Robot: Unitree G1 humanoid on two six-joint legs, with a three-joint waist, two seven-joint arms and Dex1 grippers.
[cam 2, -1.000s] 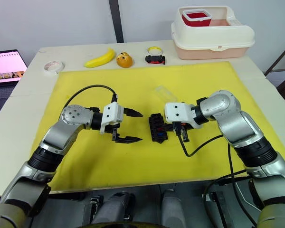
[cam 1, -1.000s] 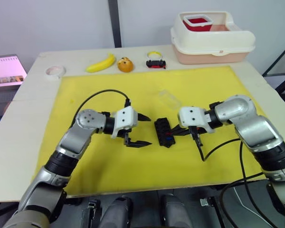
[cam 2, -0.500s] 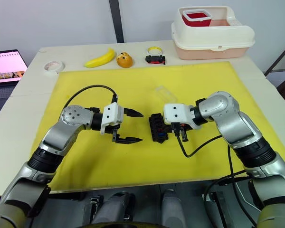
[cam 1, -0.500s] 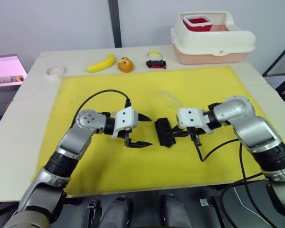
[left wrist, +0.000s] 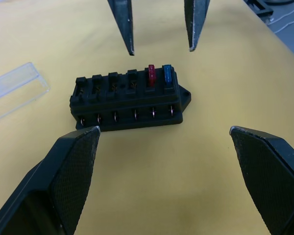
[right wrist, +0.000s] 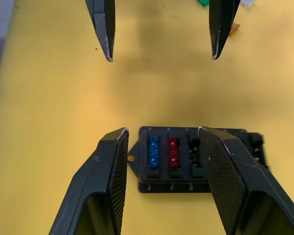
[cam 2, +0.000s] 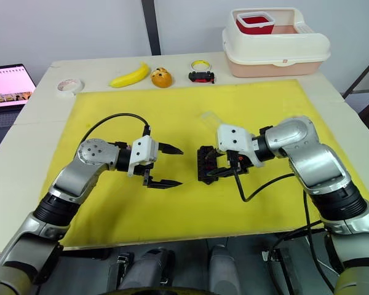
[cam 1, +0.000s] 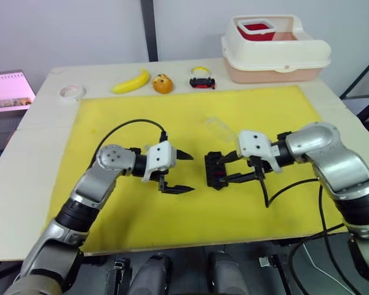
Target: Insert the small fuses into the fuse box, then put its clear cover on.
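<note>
Left eye view | fuse box [cam 1: 216,170] between open left gripper [cam 1: 181,171], right gripper [cam 1: 226,168]

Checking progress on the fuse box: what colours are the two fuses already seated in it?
One red and one blue, side by side at one end of the fuse box; clearest in the left wrist view.

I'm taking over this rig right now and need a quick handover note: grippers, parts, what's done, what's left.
Left gripper: open, empty, beside the fuse box.
Right gripper: open, fingers above the box, not clamped.
Box sits on the yellow mat. A red fuse and a blue fuse are seated at one end; four slots are empty.
Clear cover lies behind the box, off.
Left: remaining fuses, then cover.
</note>
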